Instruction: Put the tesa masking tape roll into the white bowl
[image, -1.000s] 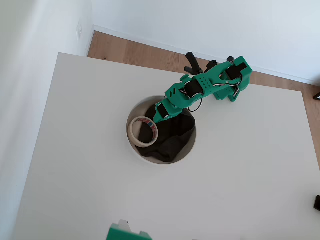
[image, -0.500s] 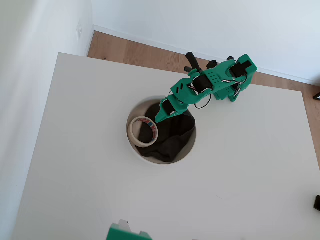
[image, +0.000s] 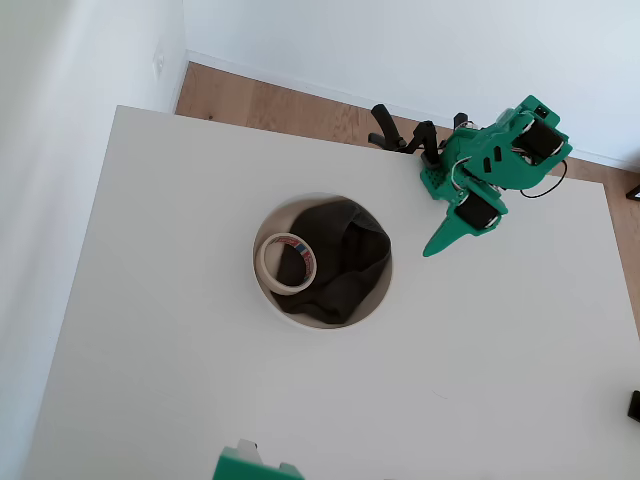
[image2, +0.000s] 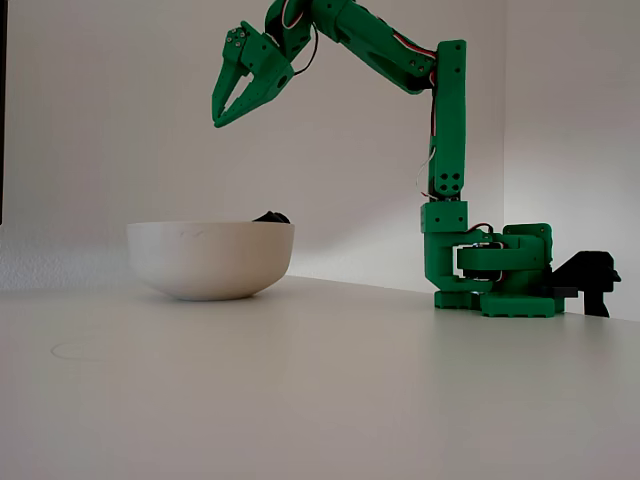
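The tesa masking tape roll (image: 266, 262), a cream ring with a red-and-blue core, lies inside the white bowl (image: 330, 322) at its left side, leaning on the dark cloth (image: 345, 255). In the fixed view the bowl (image2: 210, 260) hides the tape, and only a bit of cloth (image2: 270, 216) peeks over the rim. My green gripper (image: 432, 250) is shut and holds nothing. In the overhead view it hangs over the table to the right of the bowl. The fixed view shows the gripper (image2: 217, 122) raised high, well above the rim, pointing down.
The arm's base (image2: 490, 275) stands at the table's far edge with a black clamp (image: 385, 128) beside it. A green part (image: 255, 465) sticks in at the bottom edge. Wooden floor (image: 260, 100) lies beyond the table.
The gripper has pulled up and away from the bowl, swinging right toward the base. The tape roll stays where it lay in the bowl.
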